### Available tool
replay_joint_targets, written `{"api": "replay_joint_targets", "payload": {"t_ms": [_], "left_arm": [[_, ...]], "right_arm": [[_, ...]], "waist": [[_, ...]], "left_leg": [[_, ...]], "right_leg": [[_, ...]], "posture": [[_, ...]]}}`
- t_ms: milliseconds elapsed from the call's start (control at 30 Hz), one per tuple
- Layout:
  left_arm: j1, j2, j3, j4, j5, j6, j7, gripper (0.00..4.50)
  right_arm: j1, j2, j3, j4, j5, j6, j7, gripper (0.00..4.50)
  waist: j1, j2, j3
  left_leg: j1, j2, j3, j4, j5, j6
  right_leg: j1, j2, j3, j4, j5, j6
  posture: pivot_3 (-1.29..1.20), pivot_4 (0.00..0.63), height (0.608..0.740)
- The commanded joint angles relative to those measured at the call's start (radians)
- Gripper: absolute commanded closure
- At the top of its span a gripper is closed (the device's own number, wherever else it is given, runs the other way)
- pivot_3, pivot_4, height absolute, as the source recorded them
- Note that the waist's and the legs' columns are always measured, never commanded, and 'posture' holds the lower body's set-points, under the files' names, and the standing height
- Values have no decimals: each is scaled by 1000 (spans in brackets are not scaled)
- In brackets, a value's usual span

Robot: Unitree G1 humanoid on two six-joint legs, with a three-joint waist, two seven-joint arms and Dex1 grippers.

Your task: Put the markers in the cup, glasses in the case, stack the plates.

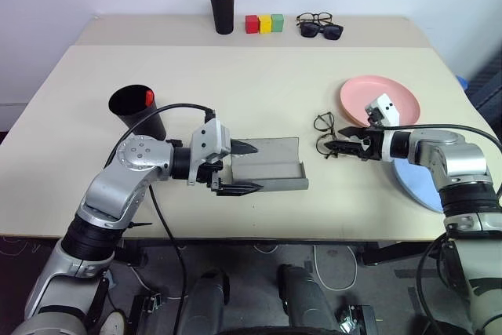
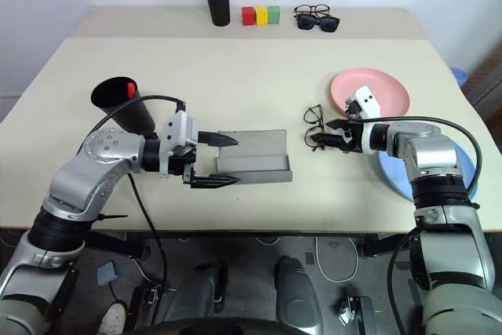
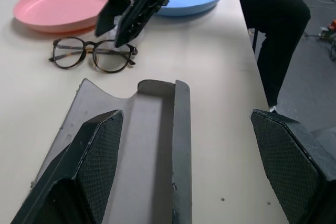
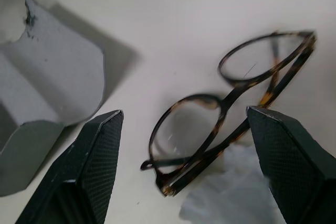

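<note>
cup point(image 1: 139, 110): black, upright, red marker point(image 1: 149, 97) inside, left of case
case point(image 1: 267, 164): grey, lying open
glasses point(image 1: 323, 133): folded, just right of case
plates: pink point(image 1: 384, 93) and blue point(image 1: 416, 182), unstacked, right of case

Plates: 2, salmon pink plate point(image 1: 392, 93) and light blue plate point(image 1: 414, 186) | spectacles: 3, wire-framed glasses point(image 1: 324, 132), black-framed clear pair point(image 1: 314, 18), sunglasses point(image 1: 321, 30) | cups: 2, wide black cup point(image 1: 138, 111), narrow pen cup point(image 1: 223, 12) | cases: 1, open grey case point(image 1: 271, 164) | coloured blocks: 3, red block point(image 1: 252, 23), yellow block point(image 1: 265, 23), green block point(image 1: 277, 22) | tables: 1, table point(image 1: 259, 84)
</note>
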Motion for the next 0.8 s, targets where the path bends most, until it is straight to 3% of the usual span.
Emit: {"api": "replay_joint_targets", "payload": {"t_ms": [33,300,400,600,800], "left_arm": [[18,15,30,-66,-26,14,21,538],[102,62,89,-178,-70,95,94,538],[123,68,110,-209,-91,123,124,481],[145,80,119,-237,-104,139,158,481],[152,84,112,-236,-103,132,173,481]], "right_arm": [[-48,11,7,28,-20,-20,17,688],[-166,81,26,226,-76,-129,37,688],[-211,107,21,297,-96,-169,32,1524],[-245,125,25,372,-127,-206,53,4476],[-239,129,34,388,-154,-222,75,4476]], "waist": [[0,0,0],[-3,0,0],[-1,0,0],[0,0,0],[-1,0,0]], "left_leg": [[0,0,0,0,0,0],[0,0,0,0,0,0],[0,0,0,0,0,0],[0,0,0,0,0,0],[0,0,0,-1,0,0]], "right_leg": [[0,0,0,0,0,0],[0,0,0,0,0,0],[0,0,0,0,0,0],[0,0,0,0,0,0],[0,0,0,0,0,0]], "posture": [[0,150,740],[0,150,740],[0,150,740],[0,150,740],[0,150,740]]}}
